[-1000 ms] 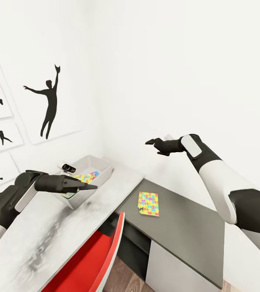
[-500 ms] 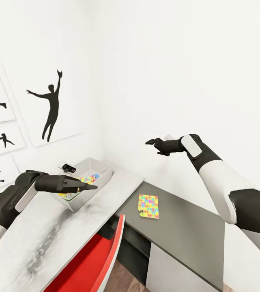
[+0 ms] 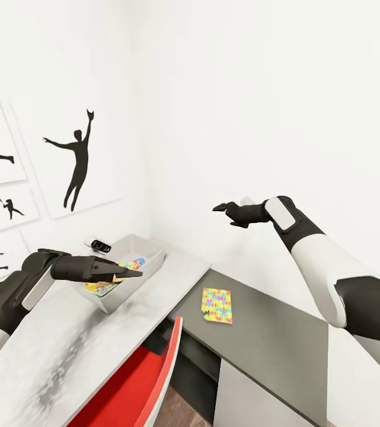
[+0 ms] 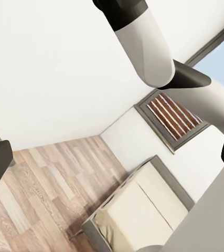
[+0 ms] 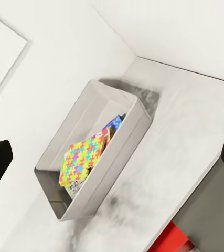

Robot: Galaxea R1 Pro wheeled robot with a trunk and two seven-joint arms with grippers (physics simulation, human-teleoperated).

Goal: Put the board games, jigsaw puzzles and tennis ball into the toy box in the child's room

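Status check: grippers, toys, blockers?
Both grippers empty. One bright jigsaw sheet in light grey toy box; second sheet on dark grey desk. Red chair close below.

You've got a pale, grey-smudged table (image 3: 65, 350) running along the wall under the pictures, and a dark grey desk (image 3: 272, 338) butting up to it at a lower level. A red chair (image 3: 136, 385) is tucked in at the spot where the two meet. The small black object (image 3: 101, 244) you see close to the left gripper is its wrist camera. From the left wrist you're looking down at wood-plank floor (image 4: 43, 184), a grey frame with brown and white stripes on the white wall, and a strip of window (image 4: 222, 58) at the edge.
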